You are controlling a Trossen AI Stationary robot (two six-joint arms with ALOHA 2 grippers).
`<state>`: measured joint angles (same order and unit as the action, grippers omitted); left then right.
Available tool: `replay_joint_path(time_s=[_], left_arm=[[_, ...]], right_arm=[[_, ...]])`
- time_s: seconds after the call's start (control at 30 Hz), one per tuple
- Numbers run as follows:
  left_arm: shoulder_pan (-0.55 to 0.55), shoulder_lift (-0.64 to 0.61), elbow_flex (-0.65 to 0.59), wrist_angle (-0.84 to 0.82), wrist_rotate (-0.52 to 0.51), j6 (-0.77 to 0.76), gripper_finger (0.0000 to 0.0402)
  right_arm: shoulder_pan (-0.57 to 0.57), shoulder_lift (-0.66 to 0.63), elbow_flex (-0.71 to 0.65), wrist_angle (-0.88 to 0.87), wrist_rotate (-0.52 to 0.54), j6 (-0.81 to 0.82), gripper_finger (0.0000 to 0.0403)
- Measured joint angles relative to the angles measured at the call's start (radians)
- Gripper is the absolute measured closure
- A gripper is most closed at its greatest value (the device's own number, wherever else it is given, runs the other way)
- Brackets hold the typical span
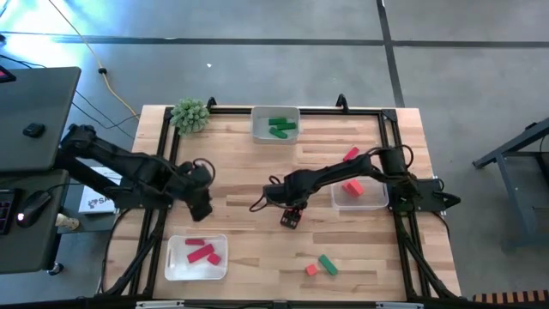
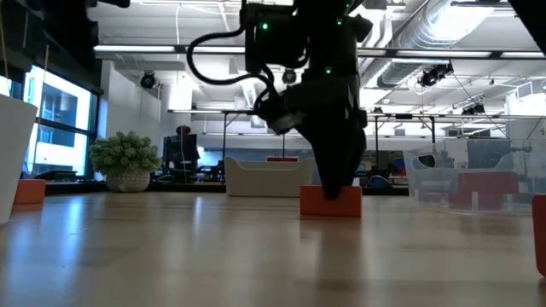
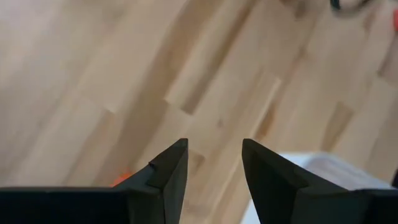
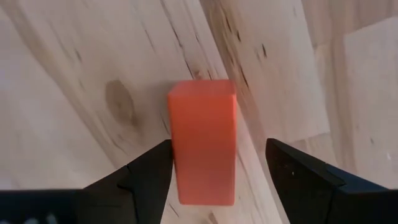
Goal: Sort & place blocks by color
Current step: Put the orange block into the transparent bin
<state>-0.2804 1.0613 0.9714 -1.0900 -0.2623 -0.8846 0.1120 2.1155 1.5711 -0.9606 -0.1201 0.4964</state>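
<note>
Item: orange-coral block point(image 4: 202, 140), lying on the bare table point(image 1: 249, 172) near its middle. You can judge it light, rigid, smooth-sided; take it across the two long flat faces. Right gripper point(image 4: 217, 171): fingers spread, straddling the block, one finger touching it, the other clear. Left gripper point(image 3: 214, 168): spread, empty, moving above the table.

An orange block point(image 4: 202, 140) lies flat on the bench mid-way across. Green blocks point(image 1: 281, 127) fill the far tray, red blocks point(image 1: 202, 251) the near-left tray, a coral block point(image 1: 352, 186) the right tray. Near-right, an orange cube point(image 1: 311, 269) and a green block point(image 1: 328, 264) lie loose.
</note>
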Motion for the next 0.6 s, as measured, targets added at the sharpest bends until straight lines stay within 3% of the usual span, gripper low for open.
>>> replay_joint_path(time_s=[0.2, 0.43, 0.6], left_arm=[[0.099, -0.037, 0.0, 0.027, -0.019, 0.063, 0.0259], [0.192, -0.047, -0.001, 0.059, -0.019, 0.116, 0.0259], [0.24, -0.047, -0.001, 0.063, -0.018, 0.122, 0.0259]], right_arm=[[0.0, 0.025, 0.0, -0.008, -0.004, 0.0, 0.0175], [0.0, 0.022, 0.0, -0.02, -0.022, -0.003, 0.0298], [0.0, 0.018, 0.0, -0.038, -0.027, -0.023, 0.0298]])
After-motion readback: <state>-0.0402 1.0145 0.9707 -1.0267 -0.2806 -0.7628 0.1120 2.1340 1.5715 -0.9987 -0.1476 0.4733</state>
